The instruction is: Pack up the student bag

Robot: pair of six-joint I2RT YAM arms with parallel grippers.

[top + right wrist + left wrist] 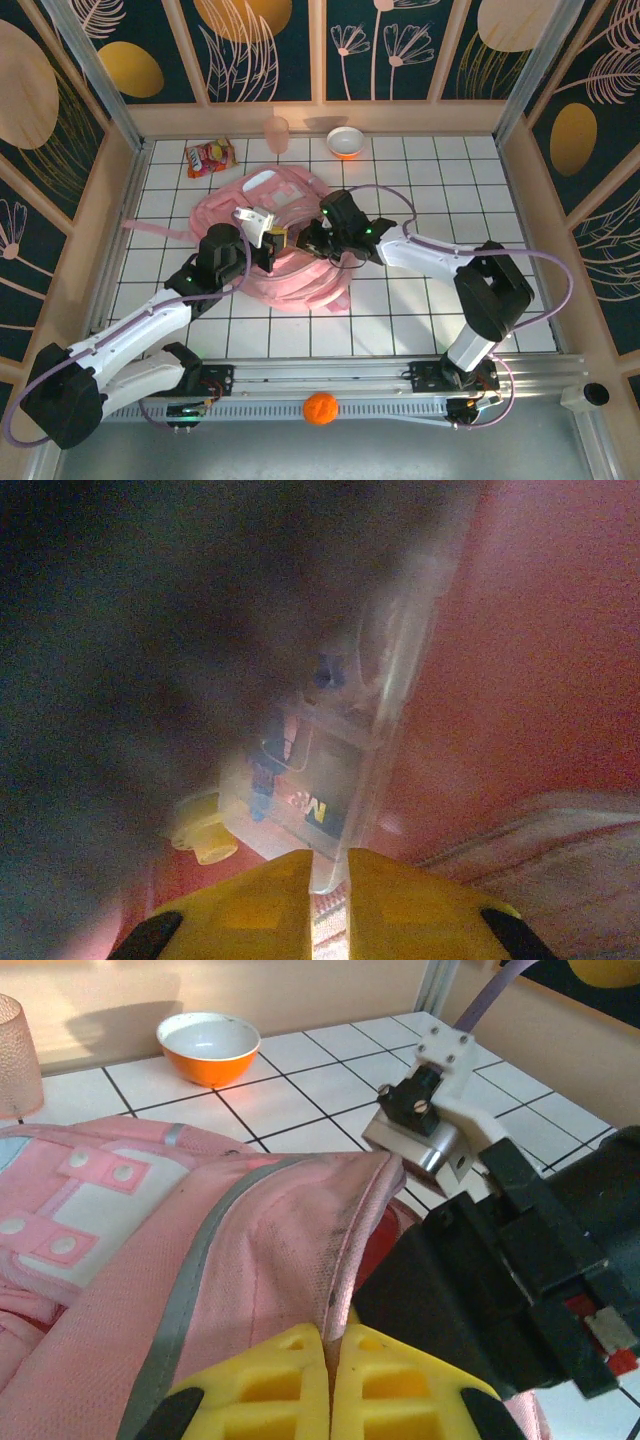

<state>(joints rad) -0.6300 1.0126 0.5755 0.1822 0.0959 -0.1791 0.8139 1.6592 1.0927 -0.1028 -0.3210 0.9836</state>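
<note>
Left tool [330,1385] is pressed together on the rim of the pink student bag [230,1250], which lies in the middle of the bench [450,190]. Right tool [330,890], inside the bag's reddish hollow, is slightly open at the edge of a clear plastic case [320,780]. By the back wall stand an orange bowl [345,142], a pink cup [277,133] and a snack packet [210,157]. Bare tiles lie to the right.

A white-tiled table [400,330] with dark grid lines sits inside a pale wooden frame [320,118]. Dark wall panels [400,40] carry gold ovals and pale leaf outlines. An aluminium rail [330,372] lines the table's near edge.
</note>
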